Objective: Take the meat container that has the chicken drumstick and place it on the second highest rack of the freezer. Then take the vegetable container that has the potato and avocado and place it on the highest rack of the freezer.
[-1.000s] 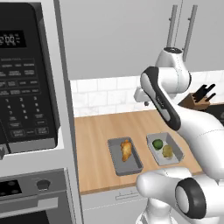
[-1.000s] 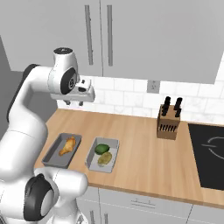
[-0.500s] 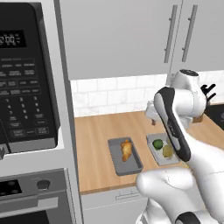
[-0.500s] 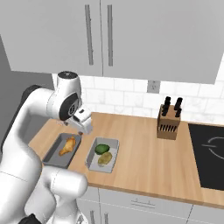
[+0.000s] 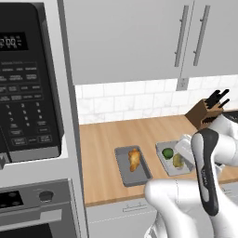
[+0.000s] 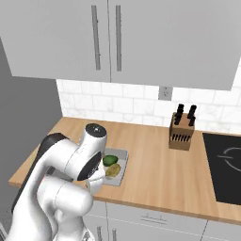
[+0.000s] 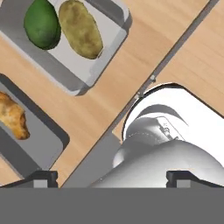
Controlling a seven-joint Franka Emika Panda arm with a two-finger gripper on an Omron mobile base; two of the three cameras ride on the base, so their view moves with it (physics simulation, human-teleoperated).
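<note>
The meat container (image 5: 125,169) is a grey tray on the wooden counter, and the golden chicken drumstick (image 5: 134,159) lies in it. Just to its right stands the vegetable container (image 5: 186,169) with the dark green avocado (image 5: 168,153) and the yellow-brown potato (image 5: 177,161). The hand view looks down on both trays: avocado (image 7: 41,22), potato (image 7: 81,28), drumstick (image 7: 11,116). My gripper (image 7: 113,178) is open, its tips wide apart and holding nothing. It hangs over the counter's front edge, apart from both trays. The freezer is out of view.
A microwave (image 5: 28,88) and an oven (image 5: 32,209) stand in a tall column left of the counter. A knife block (image 6: 181,132) sits at the back right, with a black cooktop (image 6: 226,164) beyond it. Wall cabinets (image 6: 113,42) hang overhead.
The arm has swung down from high above the counter to low over the trays and the front edge. The jaws have stayed open. The trays have not moved.
</note>
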